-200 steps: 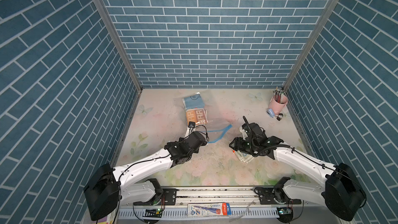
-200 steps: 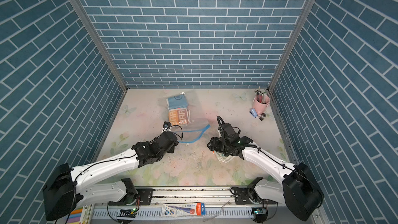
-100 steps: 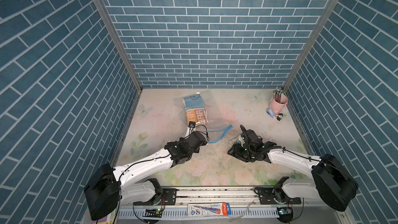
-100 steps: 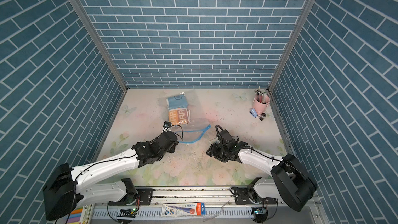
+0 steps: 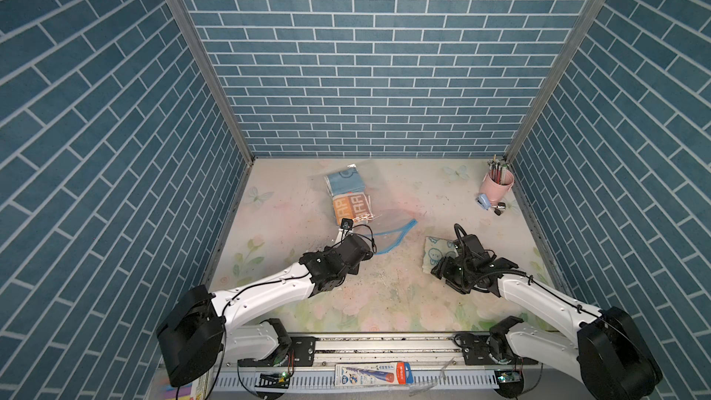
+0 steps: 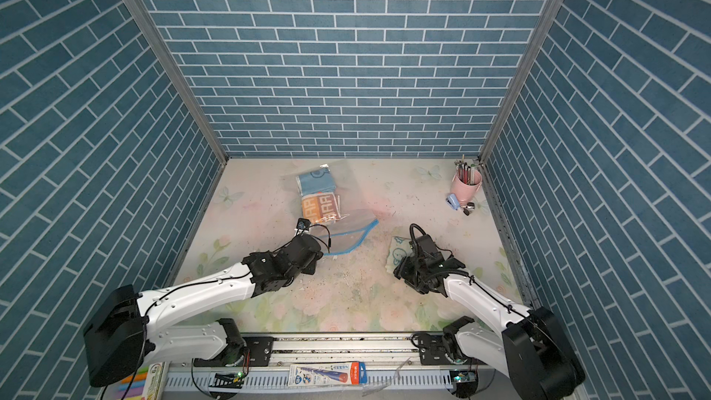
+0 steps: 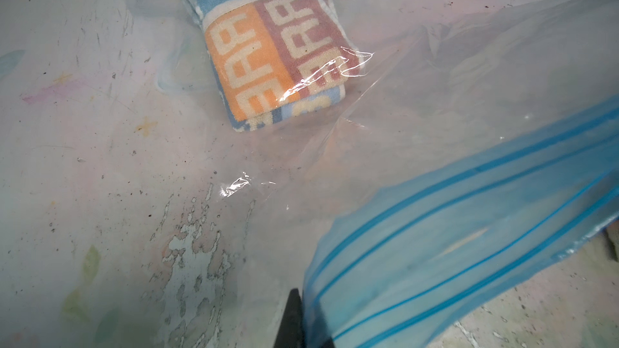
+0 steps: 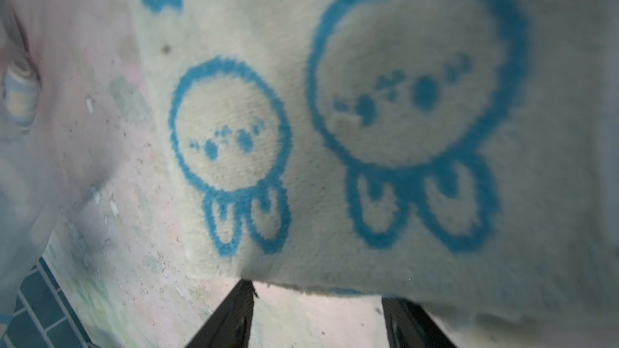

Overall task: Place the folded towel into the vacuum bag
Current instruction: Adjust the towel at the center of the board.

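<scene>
Right gripper (image 8: 315, 296) has pulled back; jaws apart at the folded towel (image 5: 436, 252) edge, toward the counter's (image 5: 384, 302) right edge, no grasp yet. Left gripper (image 7: 299, 311) still clamps the vacuum bag (image 5: 388, 225) open.

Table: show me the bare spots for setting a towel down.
Bare: between the left wall and the vacuum bag; between bag and pink cup; front middle, between left arm and right arm. Crowded: mid-table, where the left hand pinches the bag's mouth near the white towel at the right hand.
</scene>
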Controlling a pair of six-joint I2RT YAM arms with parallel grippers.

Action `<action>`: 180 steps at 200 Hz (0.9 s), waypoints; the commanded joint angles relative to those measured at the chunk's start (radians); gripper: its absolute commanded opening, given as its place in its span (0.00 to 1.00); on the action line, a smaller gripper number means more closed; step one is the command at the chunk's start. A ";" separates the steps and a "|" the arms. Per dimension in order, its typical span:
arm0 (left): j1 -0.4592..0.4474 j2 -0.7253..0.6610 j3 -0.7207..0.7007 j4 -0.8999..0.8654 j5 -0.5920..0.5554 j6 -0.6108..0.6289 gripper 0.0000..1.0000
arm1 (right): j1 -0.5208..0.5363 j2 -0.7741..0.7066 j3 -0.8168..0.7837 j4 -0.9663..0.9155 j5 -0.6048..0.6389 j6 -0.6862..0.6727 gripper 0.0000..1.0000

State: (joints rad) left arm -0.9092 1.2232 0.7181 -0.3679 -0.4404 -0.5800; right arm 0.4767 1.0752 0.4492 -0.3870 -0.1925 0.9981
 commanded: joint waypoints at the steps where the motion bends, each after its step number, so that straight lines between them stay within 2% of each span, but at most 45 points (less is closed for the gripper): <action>1: 0.004 0.001 0.028 0.006 0.004 0.002 0.00 | -0.057 -0.046 0.018 -0.140 0.083 -0.057 0.64; 41: 0.005 -0.007 0.024 0.009 0.008 0.007 0.00 | -0.153 -0.029 0.048 -0.144 0.121 -0.110 0.65; 71: 0.003 -0.008 0.025 0.014 0.019 0.036 0.00 | -0.197 0.028 0.063 -0.087 0.073 -0.053 0.65; 110: 0.000 0.017 0.045 0.012 0.023 0.070 0.00 | -0.202 -0.003 0.024 -0.037 0.031 0.172 0.66; 150: -0.005 0.048 0.053 0.046 0.039 0.073 0.00 | -0.203 -0.147 -0.072 -0.029 0.040 0.459 0.68; 180: -0.008 0.068 0.064 0.058 0.040 0.082 0.00 | -0.204 -0.246 -0.116 -0.087 0.037 0.612 0.70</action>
State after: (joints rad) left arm -0.9131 1.2785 0.7486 -0.3309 -0.4023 -0.5167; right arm 0.2764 0.8886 0.3580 -0.4191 -0.1543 1.3693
